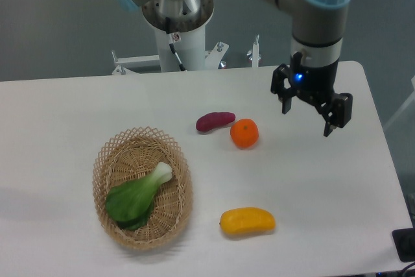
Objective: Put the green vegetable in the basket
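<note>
The green vegetable [137, 196], with dark green leaves and a pale stalk end, lies inside the oval tan wicker basket [110, 154] at the front left of the white table. Its stalk points to the upper right. My gripper [307, 120] hangs above the right part of the table, far to the right of the basket. Its two fingers are spread apart and hold nothing.
A purple sweet potato [214, 121] and an orange [244, 133] lie mid-table, just left of the gripper. A yellow-orange oblong fruit [247, 220] lies near the front edge. The arm's base [176, 24] stands behind the table's back edge.
</note>
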You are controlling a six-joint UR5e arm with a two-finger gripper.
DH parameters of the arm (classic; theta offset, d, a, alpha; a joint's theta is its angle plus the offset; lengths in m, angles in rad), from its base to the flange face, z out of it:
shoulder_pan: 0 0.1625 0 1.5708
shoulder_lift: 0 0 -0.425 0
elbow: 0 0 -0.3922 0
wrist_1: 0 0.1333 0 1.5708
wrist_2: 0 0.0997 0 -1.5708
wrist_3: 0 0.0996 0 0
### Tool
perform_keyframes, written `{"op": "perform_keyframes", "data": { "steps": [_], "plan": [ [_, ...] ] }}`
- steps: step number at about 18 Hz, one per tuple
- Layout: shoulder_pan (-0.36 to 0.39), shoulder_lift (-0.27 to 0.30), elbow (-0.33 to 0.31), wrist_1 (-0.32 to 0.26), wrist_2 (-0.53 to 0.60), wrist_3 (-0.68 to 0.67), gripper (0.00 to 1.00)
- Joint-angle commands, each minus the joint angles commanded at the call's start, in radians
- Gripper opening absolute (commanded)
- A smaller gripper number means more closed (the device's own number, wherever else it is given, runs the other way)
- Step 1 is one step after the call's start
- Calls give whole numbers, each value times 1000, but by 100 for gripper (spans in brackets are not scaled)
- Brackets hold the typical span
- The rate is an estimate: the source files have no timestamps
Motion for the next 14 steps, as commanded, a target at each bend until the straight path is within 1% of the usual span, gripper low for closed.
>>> {"op": "perform_keyframes", "data": {
  "steps": [2,14],
  "plan": [
    [18,3,0,-11,-29,8,100],
    [20,6,3,-15,-34,6,100]
  ]
}}
